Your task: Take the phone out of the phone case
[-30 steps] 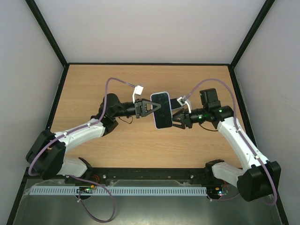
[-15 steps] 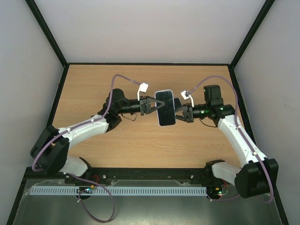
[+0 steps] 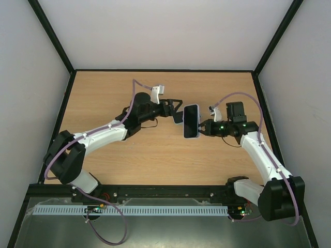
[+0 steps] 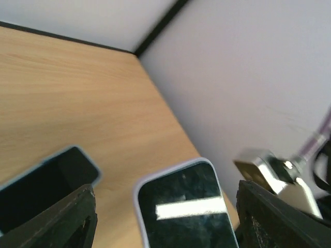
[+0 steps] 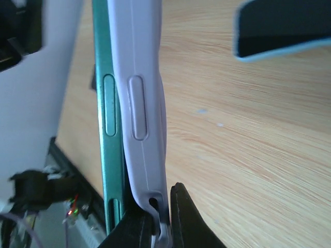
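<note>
The phone (image 3: 191, 121) is held screen up above the table's middle, in its lilac phone case (image 5: 142, 103). My right gripper (image 3: 202, 127) is shut on the case's lower rim; in the right wrist view that gripper (image 5: 158, 219) pinches the lilac edge, which bends away from the phone's green side (image 5: 108, 129). My left gripper (image 3: 178, 111) is open just left of the phone. In the left wrist view its dark fingers (image 4: 57, 217) stand wide on both sides of the phone's black screen (image 4: 186, 206) without touching it.
A dark flat slab with a pale blue rim (image 4: 41, 186) lies on the wooden table (image 3: 103, 93) beside the phone, also visible as the slab (image 5: 282, 28) from the right wrist. Grey walls (image 3: 165, 31) with black frame bars enclose the table.
My left gripper has let go of the phone and opened, shifting down. My right gripper has shut on the case. The phone has moved right.
</note>
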Robot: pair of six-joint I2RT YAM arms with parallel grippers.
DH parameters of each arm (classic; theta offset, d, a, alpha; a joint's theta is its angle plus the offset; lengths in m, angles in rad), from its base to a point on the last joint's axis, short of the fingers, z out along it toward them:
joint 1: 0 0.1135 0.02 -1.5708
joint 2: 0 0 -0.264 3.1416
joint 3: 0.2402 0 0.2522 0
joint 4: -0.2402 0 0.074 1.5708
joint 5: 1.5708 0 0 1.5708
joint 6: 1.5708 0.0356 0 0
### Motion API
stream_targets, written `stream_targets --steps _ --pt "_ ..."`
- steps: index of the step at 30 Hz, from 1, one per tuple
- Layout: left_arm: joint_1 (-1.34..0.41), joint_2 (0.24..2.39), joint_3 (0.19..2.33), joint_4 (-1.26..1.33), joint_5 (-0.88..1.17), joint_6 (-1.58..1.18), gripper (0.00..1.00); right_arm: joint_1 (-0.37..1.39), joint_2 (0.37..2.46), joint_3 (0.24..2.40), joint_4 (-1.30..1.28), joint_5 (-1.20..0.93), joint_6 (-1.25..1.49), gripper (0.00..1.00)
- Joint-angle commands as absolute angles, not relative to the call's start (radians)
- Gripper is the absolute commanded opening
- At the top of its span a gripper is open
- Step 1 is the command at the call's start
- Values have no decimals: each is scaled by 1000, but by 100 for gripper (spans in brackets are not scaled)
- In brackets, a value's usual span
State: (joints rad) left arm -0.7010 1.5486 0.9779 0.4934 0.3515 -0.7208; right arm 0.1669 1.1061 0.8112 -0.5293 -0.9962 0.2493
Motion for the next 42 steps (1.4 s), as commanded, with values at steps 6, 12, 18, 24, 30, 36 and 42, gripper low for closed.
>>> stream_targets --steps 6,12,18,24,30,36,42 --pt "-991 1559 1037 282 -306 -378 71 92 1163 844 -742 -580 452 2" --pt "-1127 1687 1036 382 -377 -323 69 63 1205 861 -802 -421 446 2" --pt "-1163 1823 1019 545 -268 -297 69 57 1258 837 -739 -398 458 2" --pt "-1167 1901 984 678 -243 -291 69 57 1312 844 -723 -357 445 2" --pt "-1171 1951 967 772 -222 -300 68 57 1343 844 -710 -342 434 2" --pt "-1179 1992 954 847 -197 -250 66 57 1393 845 -676 -339 413 2" --pt "-1182 2028 959 854 -193 -226 64 57 1415 847 -654 -341 386 2"
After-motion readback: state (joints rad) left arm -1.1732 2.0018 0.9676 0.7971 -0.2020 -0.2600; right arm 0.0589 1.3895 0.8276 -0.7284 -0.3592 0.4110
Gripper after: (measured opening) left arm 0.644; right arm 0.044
